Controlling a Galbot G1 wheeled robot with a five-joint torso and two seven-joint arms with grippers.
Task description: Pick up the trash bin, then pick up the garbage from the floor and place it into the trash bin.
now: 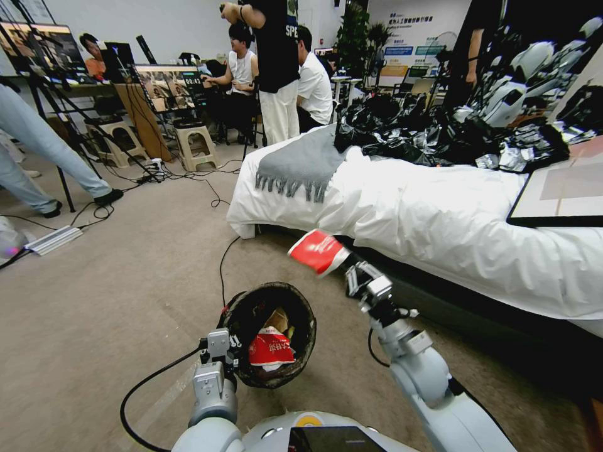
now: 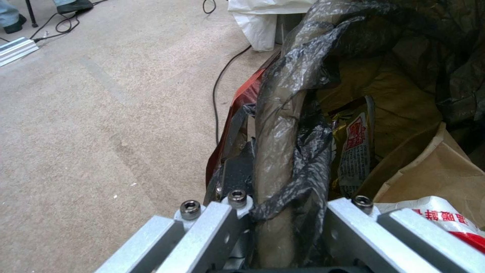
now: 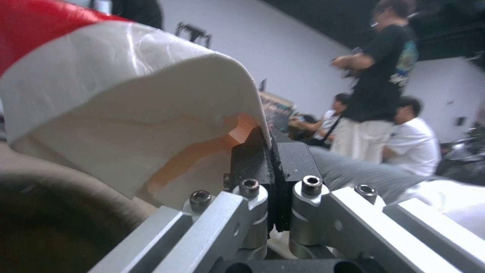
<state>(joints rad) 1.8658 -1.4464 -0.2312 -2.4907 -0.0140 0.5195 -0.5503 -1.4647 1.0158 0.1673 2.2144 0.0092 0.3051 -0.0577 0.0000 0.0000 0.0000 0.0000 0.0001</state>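
The trash bin [image 1: 276, 333], a round bucket lined with a black bag, hangs low in front of me, tilted so its mouth faces up. My left gripper [image 1: 220, 348] is shut on its left rim [image 2: 275, 151]. Inside lie a red and white wrapper [image 1: 270, 348], brown paper [image 2: 429, 174] and a yellow wrapper [image 2: 354, 144]. My right gripper [image 1: 352, 270] is raised above and to the right of the bin. It is shut on the white end of a red and white wrapper [image 1: 319, 251], which fills the left side of the right wrist view [image 3: 131, 113].
A bed with white bedding [image 1: 440, 213] stands to the right, a grey scarf [image 1: 301, 163] and black bags [image 1: 427, 132] on it. A black cable [image 1: 221, 270] runs across the carpet by the bin. People, tripods and stools [image 1: 195, 147] stand at the back left.
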